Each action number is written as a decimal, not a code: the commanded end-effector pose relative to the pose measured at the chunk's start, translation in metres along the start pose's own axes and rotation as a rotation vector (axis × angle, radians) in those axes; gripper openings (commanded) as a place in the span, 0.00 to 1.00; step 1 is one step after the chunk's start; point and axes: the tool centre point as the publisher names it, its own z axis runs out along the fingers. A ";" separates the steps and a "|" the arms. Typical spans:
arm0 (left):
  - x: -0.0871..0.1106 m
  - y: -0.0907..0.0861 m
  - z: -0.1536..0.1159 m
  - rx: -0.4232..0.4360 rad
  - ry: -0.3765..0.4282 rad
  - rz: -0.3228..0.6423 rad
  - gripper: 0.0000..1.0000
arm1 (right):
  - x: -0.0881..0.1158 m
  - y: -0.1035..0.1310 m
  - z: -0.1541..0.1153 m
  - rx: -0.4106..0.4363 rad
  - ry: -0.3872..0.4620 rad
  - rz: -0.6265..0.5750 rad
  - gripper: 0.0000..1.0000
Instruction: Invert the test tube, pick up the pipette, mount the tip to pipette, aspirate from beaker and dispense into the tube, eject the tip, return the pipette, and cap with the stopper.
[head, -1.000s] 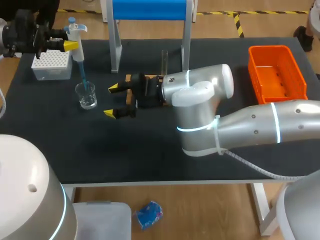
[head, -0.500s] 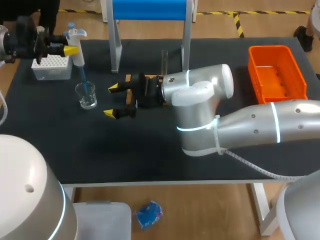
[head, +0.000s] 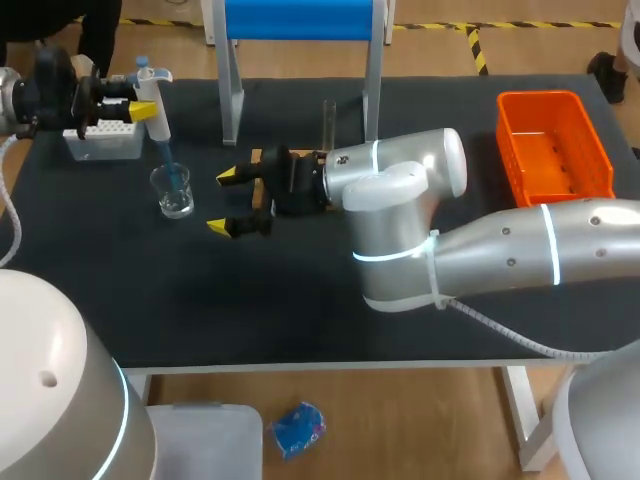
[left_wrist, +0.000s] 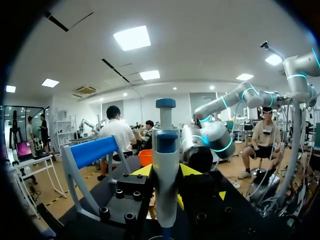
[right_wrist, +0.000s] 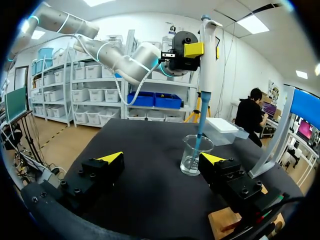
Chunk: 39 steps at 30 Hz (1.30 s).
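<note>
The beaker stands on the black table, whose matt dark sheet covers the whole top. Straight above the beaker, the left gripper is clamped on the pipette. One yellow fingertip presses each side of its white body, holding it upright. The blue tip on the pipette runs down into the beaker's mouth. Its end seems to reach below the rim, though whether it meets any liquid is hard to tell.

Just behind the beaker, toward the table's far edge, sits the white tip box. Near the beaker's other side, the right gripper lies low over the sheet. Its fingers are spread wide, holding nothing, and point toward the beaker.

Behind that gripper a wooden rack rests on the sheet. Farther from the beaker, the test tube stands upright beside a leg of the blue-topped stand. The orange basket is well apart from the beaker, at the opposite end of the table.
</note>
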 end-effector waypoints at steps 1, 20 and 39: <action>-0.004 0.004 -0.004 0.008 0.006 -0.007 0.00 | 0.000 0.000 0.000 0.000 -0.002 -0.001 1.00; -0.009 0.017 -0.008 0.027 0.000 -0.042 0.00 | 0.000 0.000 0.000 0.000 -0.002 -0.001 1.00; -0.010 0.023 -0.007 0.028 -0.006 -0.061 0.00 | 0.000 0.000 0.000 0.000 -0.002 -0.001 1.00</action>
